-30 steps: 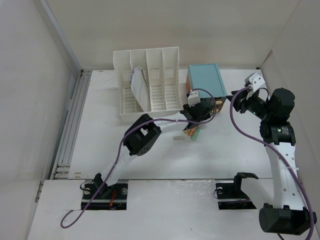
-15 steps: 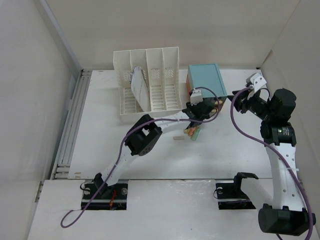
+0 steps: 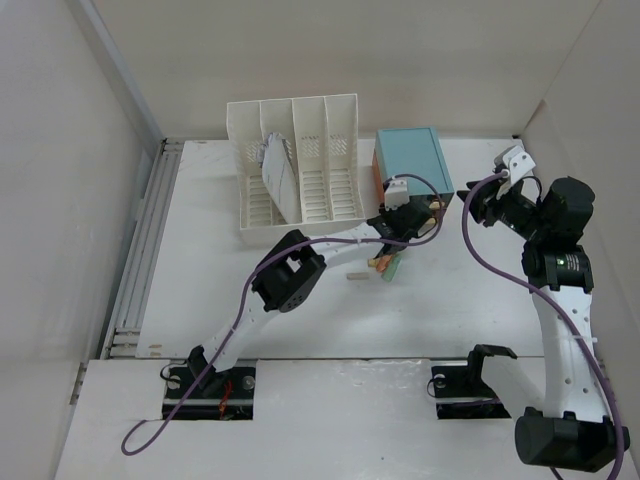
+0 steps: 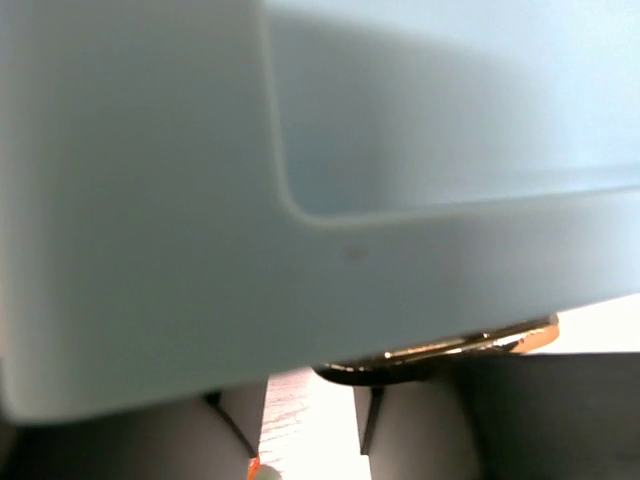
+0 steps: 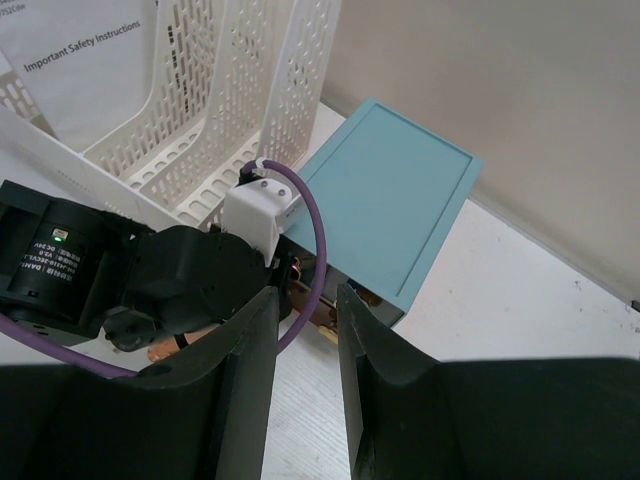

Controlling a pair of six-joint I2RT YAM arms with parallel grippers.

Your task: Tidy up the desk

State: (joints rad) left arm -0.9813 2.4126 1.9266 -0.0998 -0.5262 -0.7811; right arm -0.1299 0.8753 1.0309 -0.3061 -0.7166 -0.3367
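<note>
The white desk (image 3: 200,290) carries a teal drawer box (image 3: 410,158) at the back right. My left gripper (image 3: 408,218) is pressed right up to the box's front, so the teal box (image 4: 300,150) fills the left wrist view. Its grey fingers (image 4: 230,440) stand slightly apart with only bare desk between them (image 4: 310,410). A gold and black item (image 4: 450,348) shows under the box's edge. My right gripper (image 3: 478,205) hovers raised to the right of the box, slightly open and empty (image 5: 305,310), looking down on the box (image 5: 390,200) and the left wrist.
A white slotted file rack (image 3: 300,170) with a paper sheet (image 3: 278,180) stands left of the box. Small orange and green items (image 3: 385,265) and a white piece (image 3: 355,273) lie under the left arm. A grey rail (image 3: 145,240) runs along the left edge.
My left gripper has stayed at the teal box's front. The right arm has barely moved.
</note>
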